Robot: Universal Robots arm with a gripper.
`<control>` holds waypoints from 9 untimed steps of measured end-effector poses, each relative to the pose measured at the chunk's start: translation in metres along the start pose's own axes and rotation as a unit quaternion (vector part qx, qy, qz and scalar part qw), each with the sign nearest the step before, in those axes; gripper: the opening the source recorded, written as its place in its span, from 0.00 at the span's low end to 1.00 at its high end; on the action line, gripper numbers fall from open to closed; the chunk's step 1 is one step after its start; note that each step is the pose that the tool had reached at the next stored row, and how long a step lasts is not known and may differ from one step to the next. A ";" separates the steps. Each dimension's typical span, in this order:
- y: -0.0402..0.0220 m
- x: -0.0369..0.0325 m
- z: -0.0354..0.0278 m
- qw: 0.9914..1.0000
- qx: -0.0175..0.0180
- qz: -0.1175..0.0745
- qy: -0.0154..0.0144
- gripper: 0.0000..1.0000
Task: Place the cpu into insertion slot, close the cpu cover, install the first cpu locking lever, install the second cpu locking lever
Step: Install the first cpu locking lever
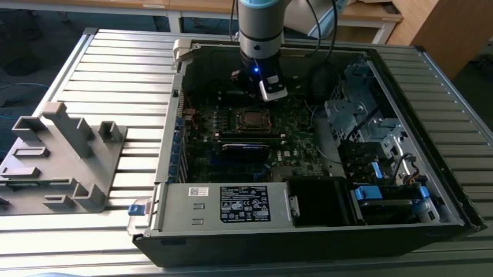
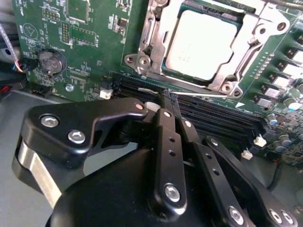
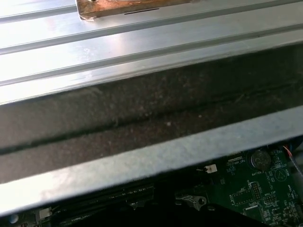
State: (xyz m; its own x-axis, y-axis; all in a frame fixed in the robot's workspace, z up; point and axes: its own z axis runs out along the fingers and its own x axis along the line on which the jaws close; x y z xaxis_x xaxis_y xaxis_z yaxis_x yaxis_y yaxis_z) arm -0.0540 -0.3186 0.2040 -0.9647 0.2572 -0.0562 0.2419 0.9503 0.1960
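Cpu (image 2: 199,45) beneath closed cpu cover (image 2: 247,41), just beyond clenched, empty end effector (image 2: 169,97).

Little here reads clearly. The white label (image 1: 245,210) on the power supply (image 1: 179,218) carries print too small to make out; most white markings on the motherboard (image 2: 94,71) blur too, though "DELL" can be read.

The exterior view looks steeply down onto the whole open computer case (image 1: 269,248). The second wrist view peers closely past the gripper (image 2: 169,97) at the motherboard (image 2: 94,38). The first wrist view faces what seems the case wall (image 3: 142,163); both wrist views share the coin battery (image 2: 51,61) (image 3: 260,159).
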 end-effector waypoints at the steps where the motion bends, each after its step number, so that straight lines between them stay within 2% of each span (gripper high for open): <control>1: -0.0001 0.0000 0.0002 1.000 0.000 0.001 -0.001 0.11; 9: 0.0004 0.0025 0.0014 1.000 0.000 0.010 -0.003 0.11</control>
State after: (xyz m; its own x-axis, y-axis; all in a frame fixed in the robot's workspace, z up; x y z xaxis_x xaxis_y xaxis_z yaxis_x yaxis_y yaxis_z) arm -0.0561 -0.3173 0.2026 -0.9593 0.2765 -0.0574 0.2607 0.9453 0.1963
